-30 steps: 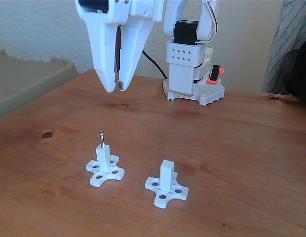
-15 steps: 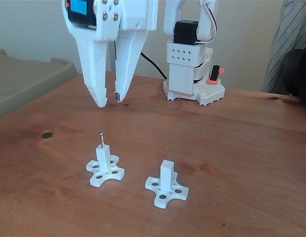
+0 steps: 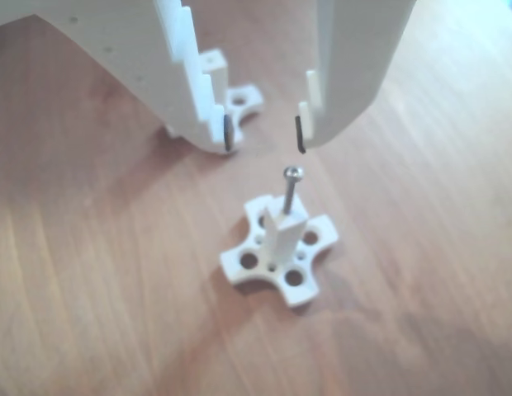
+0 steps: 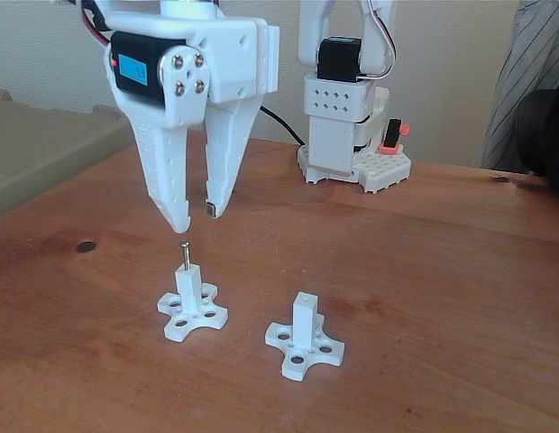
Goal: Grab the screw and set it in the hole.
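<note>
Screw (image 4: pixel 185 253) stands in hole (image 4: pixel 187 269), just below empty, narrowly parted tool (image 4: pixel 197 218).

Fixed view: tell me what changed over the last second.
The gripper came down and turned, its fingers opening, and now hangs just above the screw. It holds nothing. The screw stayed upright in the left post; the right post stayed empty.
</note>
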Robot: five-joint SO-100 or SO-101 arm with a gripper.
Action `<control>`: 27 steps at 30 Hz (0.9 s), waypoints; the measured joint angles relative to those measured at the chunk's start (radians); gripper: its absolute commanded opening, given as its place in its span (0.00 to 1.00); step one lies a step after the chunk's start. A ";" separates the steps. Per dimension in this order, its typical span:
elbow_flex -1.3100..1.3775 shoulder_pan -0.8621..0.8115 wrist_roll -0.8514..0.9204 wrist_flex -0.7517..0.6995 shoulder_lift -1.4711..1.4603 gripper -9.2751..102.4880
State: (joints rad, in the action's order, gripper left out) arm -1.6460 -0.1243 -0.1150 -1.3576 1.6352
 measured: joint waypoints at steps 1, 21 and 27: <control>0.000 -0.003 0.000 0.006 -0.003 0.17; 0.003 -0.023 0.000 0.040 -0.026 0.17; 0.021 -0.023 0.000 0.046 -0.060 0.17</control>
State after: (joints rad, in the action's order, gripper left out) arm -1.6245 -0.1473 -0.1150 -1.3116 1.5754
